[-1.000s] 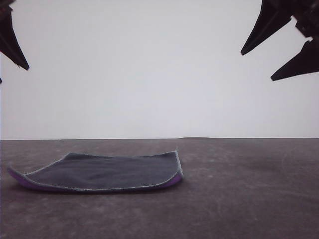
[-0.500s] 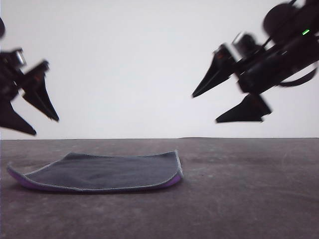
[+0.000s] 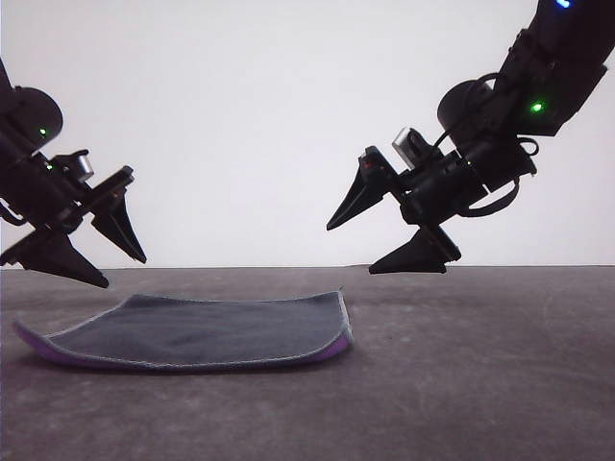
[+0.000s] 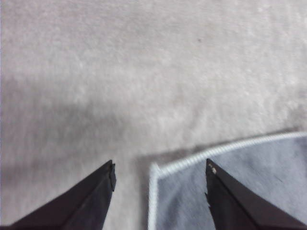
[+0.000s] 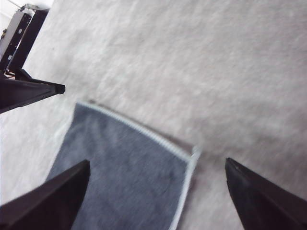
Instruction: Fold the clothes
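The cloth (image 3: 197, 331) lies flat on the bench (image 3: 480, 375), dark face up. Left end effector (image 3: 94, 257) and right end effector (image 3: 375, 245) hover above its far corners, both wide apart; next, descend and pinch those corners.

Flat dark grey square cloth with purple underside (image 3: 197, 333): sole object on brown table (image 3: 480, 384); bare surface right and in front.

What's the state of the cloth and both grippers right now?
cloth: flat on the table, dark grey face up, purple showing at the front edge, not gripped.
left gripper: open, empty, above the cloth's left corner.
right gripper: open, empty, above the cloth's right edge.
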